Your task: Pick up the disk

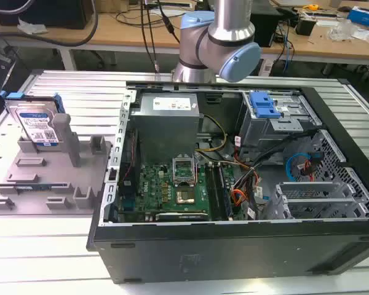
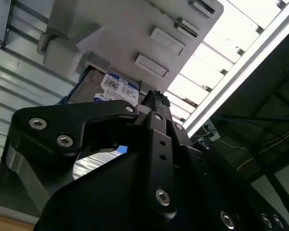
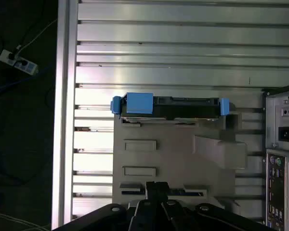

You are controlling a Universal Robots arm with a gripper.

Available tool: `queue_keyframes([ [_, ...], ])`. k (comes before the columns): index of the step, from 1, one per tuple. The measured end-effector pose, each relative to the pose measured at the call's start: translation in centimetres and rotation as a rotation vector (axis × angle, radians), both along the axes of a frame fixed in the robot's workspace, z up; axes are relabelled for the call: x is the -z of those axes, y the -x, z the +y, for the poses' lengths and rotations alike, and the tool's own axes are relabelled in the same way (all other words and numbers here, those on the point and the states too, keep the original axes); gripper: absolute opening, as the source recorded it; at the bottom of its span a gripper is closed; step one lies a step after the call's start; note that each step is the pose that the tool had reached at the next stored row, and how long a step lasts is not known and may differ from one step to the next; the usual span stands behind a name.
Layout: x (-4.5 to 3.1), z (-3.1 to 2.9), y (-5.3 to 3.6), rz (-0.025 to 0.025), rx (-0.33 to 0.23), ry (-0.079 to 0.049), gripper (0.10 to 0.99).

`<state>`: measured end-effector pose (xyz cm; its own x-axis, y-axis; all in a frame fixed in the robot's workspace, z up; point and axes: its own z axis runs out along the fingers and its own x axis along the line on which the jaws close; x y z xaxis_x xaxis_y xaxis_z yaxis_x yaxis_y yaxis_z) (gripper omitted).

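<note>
So the disk point(image 1: 39, 126) is parked upright on its edge in the grey holder point(image 1: 49, 181), over at the exterior view's left on the bench point(image 1: 43, 246), well apart from the open computer case point(image 1: 234, 258). Its label faces the camera there, and a grey post point(image 1: 66, 138) stands just beside it.

The claw point(image 3: 157, 189) hangs above the holder, pointing down at it. In the first wrist view you get the disk from its top edge, a thin dark strip with blue rails point(image 3: 224, 106) at the ends. Nothing's in the claw, and honestly I can't tell from these shots whether it's released or clenched. It's apart from the disk, with bare holder between them in that view.

If I were doing this grab: the disk is thin and stands tall, so I'd pinch across the two flat faces, not end to end over the rails. Square the claw up with that strip, centre it along the length, and come straight down. I reckon the post is the thing most likely to get bumped. Lift it straight up too, so it doesn't jam in its slot.

Arm-wise, the exterior view has the arm point(image 1: 224, 37) up behind the case, silver tube and blue-capped joint, apparently reaching over toward the holder side.
</note>
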<state>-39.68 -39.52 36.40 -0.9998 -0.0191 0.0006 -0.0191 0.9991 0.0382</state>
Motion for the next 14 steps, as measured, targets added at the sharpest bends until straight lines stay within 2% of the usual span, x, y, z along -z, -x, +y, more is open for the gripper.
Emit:
queue_keyframes([
  [5,0.00,0.00,0.00,-0.0001,-0.001,0.000,0.106],
  [7,0.01,0.00,0.00,-0.0001,-0.021,0.000,0.106],
  [14,0.03,0.00,0.00,-0.0002,-0.170,0.000,0.106],
])
